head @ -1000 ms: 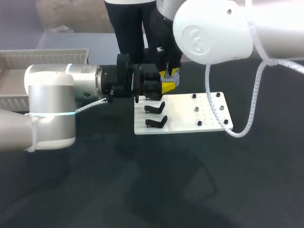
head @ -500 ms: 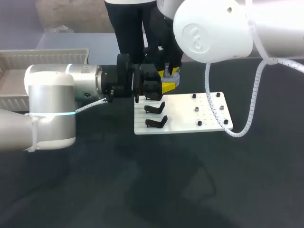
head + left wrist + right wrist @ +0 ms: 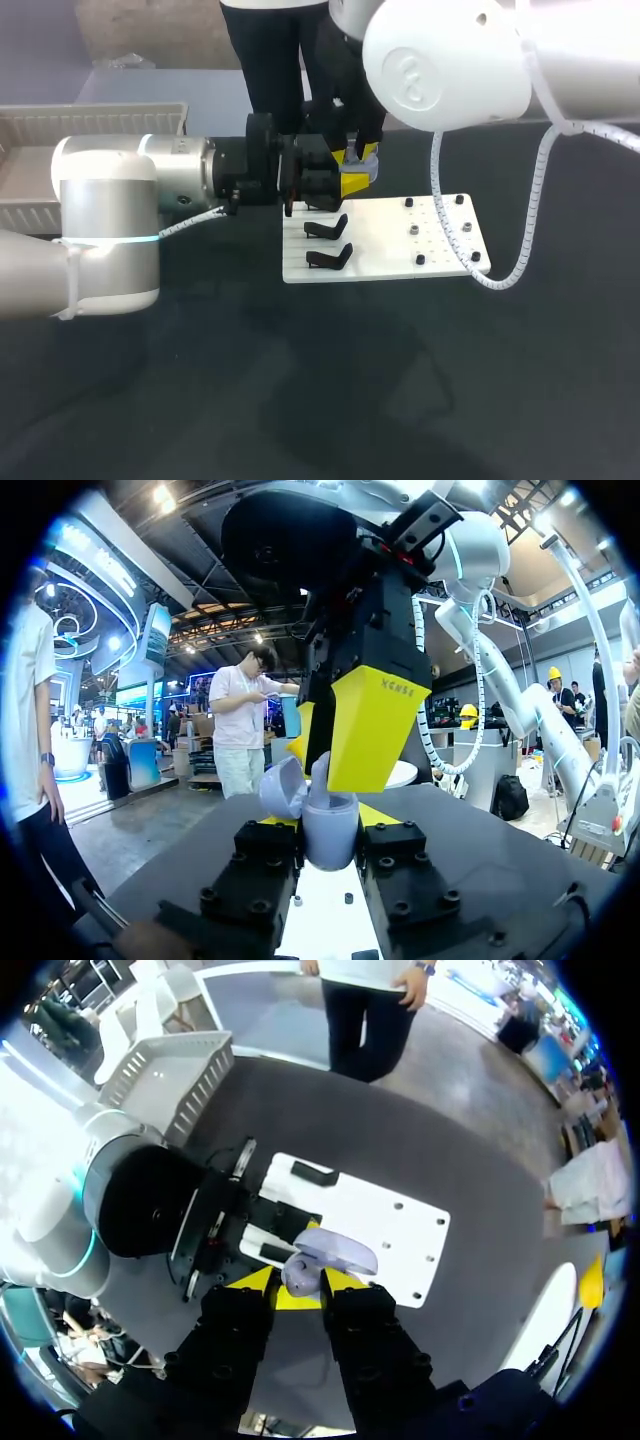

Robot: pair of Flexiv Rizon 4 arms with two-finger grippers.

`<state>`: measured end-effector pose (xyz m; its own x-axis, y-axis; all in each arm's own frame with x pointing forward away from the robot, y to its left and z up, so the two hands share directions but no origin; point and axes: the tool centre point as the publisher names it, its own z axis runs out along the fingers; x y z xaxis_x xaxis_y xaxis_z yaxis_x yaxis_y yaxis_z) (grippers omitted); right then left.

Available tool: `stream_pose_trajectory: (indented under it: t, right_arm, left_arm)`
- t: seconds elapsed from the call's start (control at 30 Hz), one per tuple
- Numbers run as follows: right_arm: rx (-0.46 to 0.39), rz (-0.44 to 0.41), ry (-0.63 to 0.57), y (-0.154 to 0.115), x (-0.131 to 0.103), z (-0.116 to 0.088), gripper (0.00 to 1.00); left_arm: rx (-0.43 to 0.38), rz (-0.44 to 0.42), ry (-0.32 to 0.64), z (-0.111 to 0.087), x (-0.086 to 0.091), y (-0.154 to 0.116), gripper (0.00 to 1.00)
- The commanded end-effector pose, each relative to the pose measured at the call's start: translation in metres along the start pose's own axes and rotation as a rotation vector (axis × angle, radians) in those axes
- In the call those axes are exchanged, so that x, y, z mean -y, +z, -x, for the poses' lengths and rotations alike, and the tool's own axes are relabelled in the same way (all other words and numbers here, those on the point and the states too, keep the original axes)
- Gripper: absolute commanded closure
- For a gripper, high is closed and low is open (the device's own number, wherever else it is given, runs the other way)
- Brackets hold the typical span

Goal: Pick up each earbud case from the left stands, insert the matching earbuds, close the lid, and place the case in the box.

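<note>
— Gripping what, exactly, and where?

— A lavender plastic earbud case [image 3: 330,830], pinched from both sides by the black fingers [image 3: 265,865] of the left gripper [image 3: 330,865]. Its rounded lid [image 3: 283,785] is hinged open. In the head view it sits in the upper middle of the frame, off the table, just past the upper left corner of the white base plate [image 3: 390,240].

— And the other arm?

— The right gripper [image 3: 301,1288] is directly over the open case, very close. It holds a lavender earbud between its yellow tips.

— What else is around?

— Two black stands [image 3: 328,243] on the plate's left side, both bare. The grey slatted box [image 3: 90,120] is at the upper left of the frame, well apart.

— What could go wrong?

— My guess is an off-centre push. Pressing down beside the socket could twist the case in the pinch or knock it out. The open lid stands right beside a yellow tip, so a sideways move might strain the hinge. A bud released early would likely drop onto the plate or the dark table [image 3: 300,400].
</note>
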<state>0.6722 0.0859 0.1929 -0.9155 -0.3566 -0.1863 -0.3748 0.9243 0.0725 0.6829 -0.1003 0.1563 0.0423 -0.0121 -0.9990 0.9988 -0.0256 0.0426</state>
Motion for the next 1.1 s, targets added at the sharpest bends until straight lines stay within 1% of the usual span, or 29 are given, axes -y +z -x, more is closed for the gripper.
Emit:
stream_pose_trajectory:
  t: [0.03,0.17,0.27,0.37,0.43,0.53,0.63,0.77,0.87,0.9,0.97,1.1]
  right_arm:
    - [-0.006,-0.003,0.002,-0.002,-0.001,0.002,0.71]
    - [-0.010,-0.010,0.007,-0.003,-0.002,0.003,0.69]
    - [-0.013,-0.019,0.008,-0.006,-0.003,0.003,0.70]
    - [-0.009,-0.020,0.013,-0.016,-0.004,0.002,0.71]
    - [0.011,-0.019,0.017,-0.025,-0.005,0.003,0.70]
    - [0.058,-0.027,0.019,-0.036,0.000,0.012,0.67]
    - [0.089,-0.035,0.029,-0.038,0.010,0.025,0.64]
    - [0.121,-0.051,0.058,-0.032,0.028,0.044,0.62]
    - [0.126,-0.047,0.095,-0.021,0.042,0.054,0.62]
    - [0.115,-0.044,0.109,-0.015,0.047,0.057,0.62]
    - [0.105,-0.038,0.133,-0.007,0.053,0.059,0.64]
    - [0.077,-0.042,0.141,0.006,0.055,0.057,0.65]
  left_arm:
    - [0.004,0.004,0.004,-0.001,0.001,0.000,1.00]
    - [0.004,0.004,0.004,-0.001,0.001,0.000,1.00]
    - [0.004,0.004,0.004,-0.001,0.001,0.000,1.00]
    - [0.004,0.004,0.004,-0.001,0.001,0.000,1.00]
    - [0.004,0.004,0.004,-0.001,0.001,0.000,1.00]
    - [0.004,0.004,0.004,-0.001,0.001,0.000,1.00]
    - [0.004,0.004,0.004,-0.001,0.001,0.000,1.00]
    - [0.004,0.004,0.004,-0.001,0.001,0.000,1.00]
    - [0.004,0.004,0.004,-0.001,0.001,0.000,1.00]
    - [0.004,0.004,0.004,-0.001,0.001,0.000,1.00]
    - [0.004,0.004,0.004,-0.001,0.001,0.000,1.00]
    - [0.004,0.004,0.004,-0.001,0.001,0.000,1.00]
